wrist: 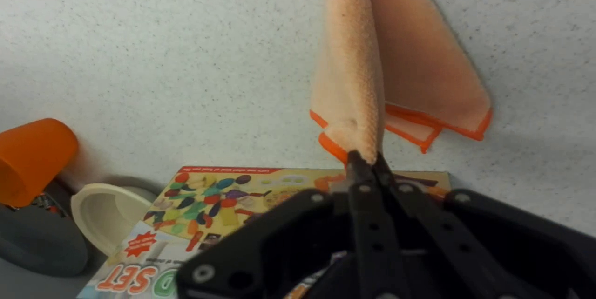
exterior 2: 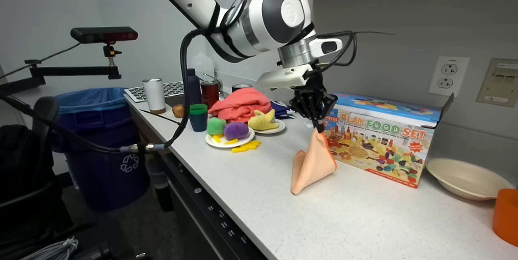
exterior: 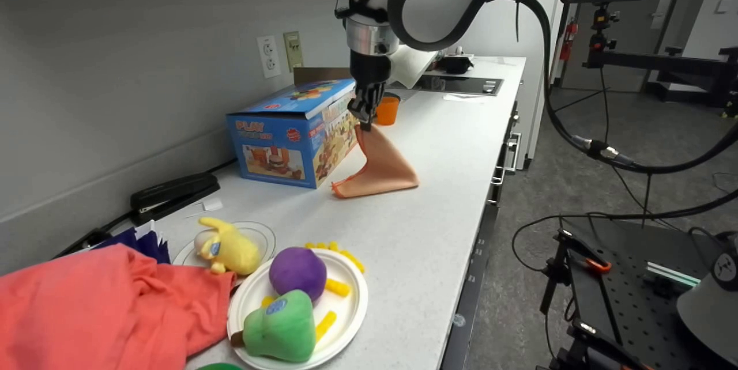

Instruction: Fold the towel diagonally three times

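The towel is peach with a bright orange edge, and it shows in both exterior views. It is folded in layers, with part resting on the white counter and one end pulled up to a peak. My gripper is above the counter, shut on the raised end of the towel; it also shows in an exterior view. In the wrist view the gripper pinches the towel between its fingertips. Loose orange-edged corners hang or lie to the right of the fingers there. The towel's far end is cut off at the top of the wrist view.
A play food box stands by the wall close to the gripper. An orange cup and a beige bowl are beyond it. A plate of toy food and a coral cloth lie on the counter.
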`<state>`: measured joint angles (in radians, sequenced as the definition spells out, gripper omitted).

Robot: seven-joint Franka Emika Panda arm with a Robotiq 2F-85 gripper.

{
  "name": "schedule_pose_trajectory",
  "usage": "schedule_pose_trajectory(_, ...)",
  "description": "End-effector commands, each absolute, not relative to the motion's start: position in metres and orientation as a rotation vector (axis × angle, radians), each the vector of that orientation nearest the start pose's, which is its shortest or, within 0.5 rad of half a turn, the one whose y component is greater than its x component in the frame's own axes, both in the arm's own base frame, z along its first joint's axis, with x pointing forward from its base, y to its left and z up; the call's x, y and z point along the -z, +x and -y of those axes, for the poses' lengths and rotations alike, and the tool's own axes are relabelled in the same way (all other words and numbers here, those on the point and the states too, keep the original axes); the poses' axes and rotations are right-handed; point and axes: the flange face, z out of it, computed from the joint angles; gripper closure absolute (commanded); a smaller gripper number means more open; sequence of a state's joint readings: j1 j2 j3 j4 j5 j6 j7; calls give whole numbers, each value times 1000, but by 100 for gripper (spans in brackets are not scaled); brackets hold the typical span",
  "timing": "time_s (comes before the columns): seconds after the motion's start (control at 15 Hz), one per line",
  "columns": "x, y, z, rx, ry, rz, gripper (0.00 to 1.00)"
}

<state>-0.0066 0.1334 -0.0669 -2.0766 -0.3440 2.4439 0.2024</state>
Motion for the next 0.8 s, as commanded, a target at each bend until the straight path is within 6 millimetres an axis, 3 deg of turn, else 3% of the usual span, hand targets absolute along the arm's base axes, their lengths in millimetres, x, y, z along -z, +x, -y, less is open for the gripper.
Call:
schedule_pose_trajectory(0.0, -390, 588, 17, 395, -3363, 68, 99)
schedule_pose_trajectory(0.27, -367, 594, -4, 341, -3366, 142, 99)
schedule_pose_trajectory(0.53, -339, 598, -12, 263, -3365, 183, 99)
schedule_pose_trajectory(0.6, -332, 599, -13, 239, -3364, 194, 89)
schedule_pose_trajectory(0.73, -324, 600, -16, 221, -3360, 214, 82)
